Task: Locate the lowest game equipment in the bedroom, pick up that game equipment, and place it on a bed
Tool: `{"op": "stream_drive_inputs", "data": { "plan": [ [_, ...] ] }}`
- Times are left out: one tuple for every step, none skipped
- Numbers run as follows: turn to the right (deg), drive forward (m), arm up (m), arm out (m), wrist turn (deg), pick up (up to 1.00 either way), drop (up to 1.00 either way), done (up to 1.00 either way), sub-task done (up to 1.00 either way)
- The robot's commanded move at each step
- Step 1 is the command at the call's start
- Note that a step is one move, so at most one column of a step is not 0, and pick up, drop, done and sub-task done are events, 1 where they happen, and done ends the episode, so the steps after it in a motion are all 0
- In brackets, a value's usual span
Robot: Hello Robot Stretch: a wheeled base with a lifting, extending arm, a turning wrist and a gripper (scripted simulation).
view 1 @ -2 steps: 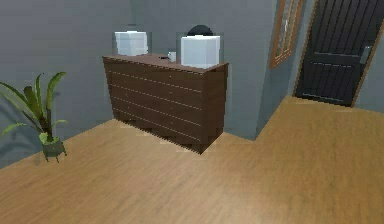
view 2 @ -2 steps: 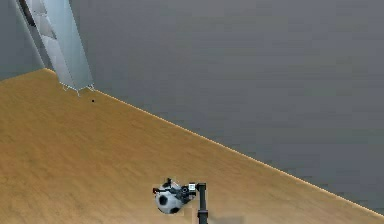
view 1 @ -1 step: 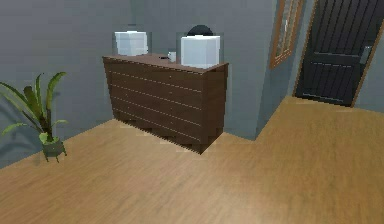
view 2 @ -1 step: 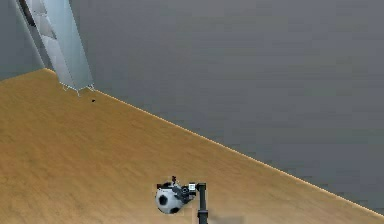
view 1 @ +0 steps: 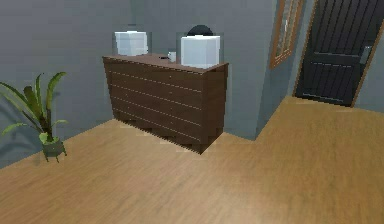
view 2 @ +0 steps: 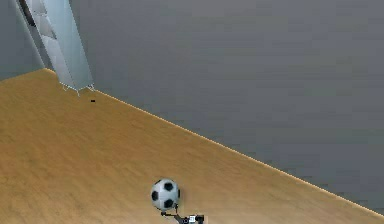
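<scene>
Wood floor (view 2: 90, 150), grey wall (view 2: 250, 70) (soccer ball (view 2: 165, 193) nearby)

Soft, even light fills both views, with no glare and no hard-edged shadows. In the forward view the wooden floor (view 1: 250, 170) is lit evenly and looks matte. The two white boxes (view 1: 200, 50) on the dresser (view 1: 165, 100) are the brightest patches, and the door (view 1: 335, 50) at 1 o'clock is the darkest. In the arm side view the grey wall (view 2: 250, 70) is flat and dim. The soccer ball (view 2: 166, 193) at 6 o'clock shows bright white panels without a glint. The pale shelf unit at 11 o'clock leans from edge distortion.
</scene>
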Motion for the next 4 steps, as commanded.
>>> {"op": "stream_drive_inputs", "data": {
  "plan": [
    [0.0,0.0,0.0,0.0,0.0,1.0,0.0,0.0,0.0],
    [0.0,0.0,0.1,0.0,0.0,0.0,0.0,0.0,0.0],
    [0.0,0.0,0.5,0.0,0.0,0.0,0.0,0.0,0.0],
    [0.0,0.0,0.42,0.0,0.0,0.0,0.0,0.0,0.0]
  ]
}}
